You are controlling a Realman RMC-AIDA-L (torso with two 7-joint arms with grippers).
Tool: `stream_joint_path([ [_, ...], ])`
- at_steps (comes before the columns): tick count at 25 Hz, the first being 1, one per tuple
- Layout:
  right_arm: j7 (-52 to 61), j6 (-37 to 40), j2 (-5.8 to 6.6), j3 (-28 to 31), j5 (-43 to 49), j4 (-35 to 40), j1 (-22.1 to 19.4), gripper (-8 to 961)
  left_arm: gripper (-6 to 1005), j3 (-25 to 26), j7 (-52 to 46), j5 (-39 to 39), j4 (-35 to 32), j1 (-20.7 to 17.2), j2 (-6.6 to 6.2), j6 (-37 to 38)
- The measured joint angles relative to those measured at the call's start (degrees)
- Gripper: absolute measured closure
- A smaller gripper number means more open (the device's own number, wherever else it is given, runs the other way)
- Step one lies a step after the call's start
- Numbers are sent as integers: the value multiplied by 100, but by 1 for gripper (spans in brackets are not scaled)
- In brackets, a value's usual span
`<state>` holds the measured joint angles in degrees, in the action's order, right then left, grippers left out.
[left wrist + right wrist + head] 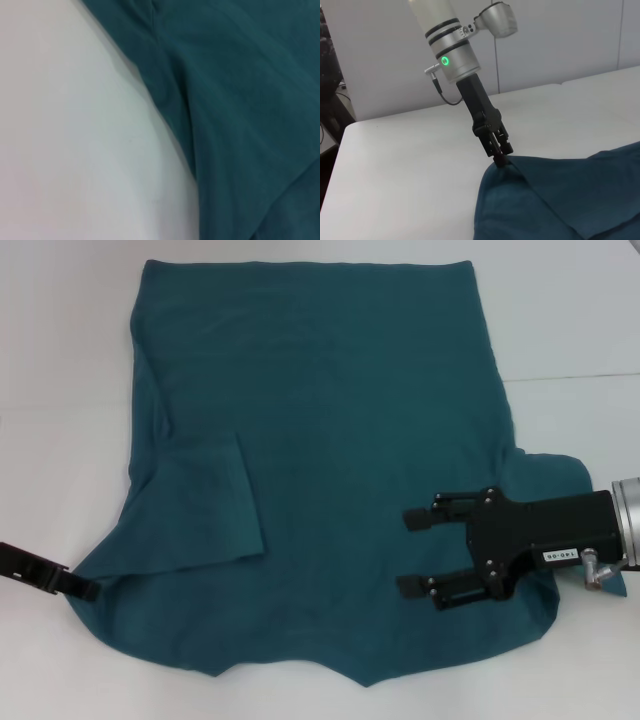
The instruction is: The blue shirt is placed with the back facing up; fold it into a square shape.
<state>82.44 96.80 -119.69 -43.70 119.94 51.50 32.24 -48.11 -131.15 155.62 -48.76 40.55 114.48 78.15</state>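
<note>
The blue shirt (pixel 330 440) lies spread on the white table, plain side up, with its left sleeve (pixel 205 505) folded in over the body. My left gripper (pixel 88 589) is at the shirt's near-left corner. The right wrist view shows that left gripper (pixel 501 159) part open at the raised corner of cloth. My right gripper (pixel 412 552) hovers over the near-right part of the shirt, open, its fingers pointing left with nothing held between them. The left wrist view shows only the shirt's edge (pixel 240 100) against the table.
The white table (pixel 60 360) extends beyond the shirt on the left, right and far sides, with a seam (pixel 570 376) at the right. Beyond the table is a pale wall (pixel 560 45), and dark equipment (pixel 330 95) stands off the table's side.
</note>
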Motion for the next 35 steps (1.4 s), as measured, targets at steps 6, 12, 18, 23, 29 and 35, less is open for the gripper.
stream_joint_path([
  [6,1,-1,-1,1,-5,-15,3,71,375,-80,-19,51,115,8,4,-27],
  [12,1,-29,-1,-8,-17,-34,11,71,449,-130,-35,56,248,40,-29,-68],
  [18,1,-30,-1,-15,-24,-68,18,71,622,-129,-3,57,293,59,-37,-102],
  [23,0,-35,-1,-16,-28,-70,19,71,733,-136,-8,57,297,59,4,-149],
  [29,1,-57,-1,-15,-33,-73,19,71,898,-104,-36,56,266,23,23,-148],
  [35,0,-82,-3,-16,-43,-79,19,71,935,-82,-129,57,241,-9,-2,-145],
])
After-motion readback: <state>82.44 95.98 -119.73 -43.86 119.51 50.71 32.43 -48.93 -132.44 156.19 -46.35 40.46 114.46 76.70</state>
